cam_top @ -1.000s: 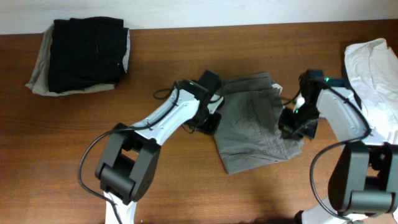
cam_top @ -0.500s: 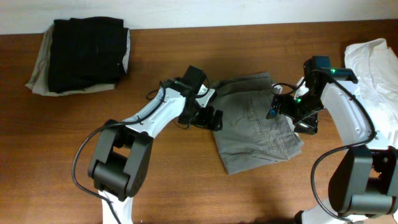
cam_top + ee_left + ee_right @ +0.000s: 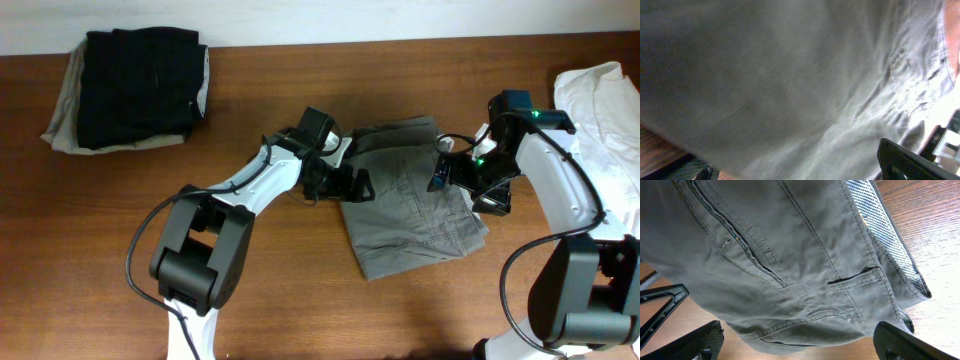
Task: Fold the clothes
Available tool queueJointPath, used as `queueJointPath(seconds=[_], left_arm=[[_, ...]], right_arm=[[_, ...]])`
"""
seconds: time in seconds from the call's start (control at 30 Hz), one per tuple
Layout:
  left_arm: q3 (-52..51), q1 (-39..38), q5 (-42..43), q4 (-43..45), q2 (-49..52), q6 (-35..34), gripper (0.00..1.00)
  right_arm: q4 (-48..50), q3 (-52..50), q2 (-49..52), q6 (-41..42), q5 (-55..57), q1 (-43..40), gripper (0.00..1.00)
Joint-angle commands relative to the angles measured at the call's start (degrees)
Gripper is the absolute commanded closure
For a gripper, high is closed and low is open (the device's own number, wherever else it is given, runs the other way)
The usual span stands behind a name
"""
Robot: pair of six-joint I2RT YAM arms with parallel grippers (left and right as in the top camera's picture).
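Wooden table [image 3: 300,290] under rumpled grey-olive shorts [image 3: 415,215]

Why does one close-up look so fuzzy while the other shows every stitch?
Left wrist: the shorts fill the frame, soft and blurred, probably too near the lens, with the right edge washed out. Right wrist: seams and pocket sharp, table glaring. Overhead: evenly lit, clear.

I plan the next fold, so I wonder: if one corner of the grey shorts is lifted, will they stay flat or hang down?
Probably floppy: the shorts lie folded and slightly wrinkled, so a lifted corner would likely droop. The stitched waistband looks thicker and may bend less.
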Motion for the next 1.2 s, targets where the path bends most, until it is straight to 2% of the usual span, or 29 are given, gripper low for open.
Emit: queueJointPath(seconds=[0.0,0.03,0.07,0.13,0.2,0.23,0.33,0.4,0.53,0.63,0.77,1.03,1.17], left_arm=[[-0.9,-0.9,1.4,0.5,5.7,-2.1,0.01],[-0.9,-1.1,1.4,1.5,6.1,-2.6,0.01],[-0.9,-1.5,0.3,3.8,7.0,-2.6,0.26],[-0.9,-1.5,-3.2,5.7,7.7,-2.7,0.43],[-0.9,-1.4,-7.1,7.2,7.9,-2.6,0.71],[-0.9,-1.2,-8.3,7.6,7.9,-2.6,0.82],[-0.8,0.2,-8.7,8.8,7.9,-2.6,0.97],[-0.4,1.9,-9.6,8.8,7.9,-1.6,0.99],[3.2,6.3,-10.1,6.5,7.9,5.6,0.99],[8.1,9.0,-17.0,2.2,7.9,9.3,0.99],[17.5,13.1,-27.3,-3.4,7.9,19.6,0.99],[26.8,18.2,-38.4,-5.2,7.9,34.8,0.99],[31.3,20.2,-44.1,-7.1,7.9,37.3,0.99]], right_arm=[[0.3,1.0,-1.2,-0.7,-0.8,0.3,0.01],[0.4,1.0,-1.2,-0.7,-0.8,0.3,0.01],[0.3,1.0,-1.2,-0.7,-0.8,0.3,0.01],[0.1,1.0,-1.2,-0.7,-0.8,0.3,0.01],[-0.2,1.0,-1.2,-0.8,-0.7,0.3,0.01],[-0.4,1.0,-1.2,-0.7,-0.7,0.3,0.01],[-1.2,0.9,-1.2,-0.8,-0.7,0.3,0.01],[-1.4,0.9,-1.2,-0.8,-0.7,0.3,0.01],[-2.0,0.9,-1.2,-0.8,-0.7,0.3,0.01],[-2.1,0.9,-1.2,-0.8,-0.7,0.3,0.01],[-2.5,0.9,-1.2,-0.8,-0.7,0.3,0.01],[-5.1,0.9,-1.2,-0.8,-0.5,0.3,0.01],[-5.8,0.9,-1.2,-0.7,0.3,0.3,0.01]])
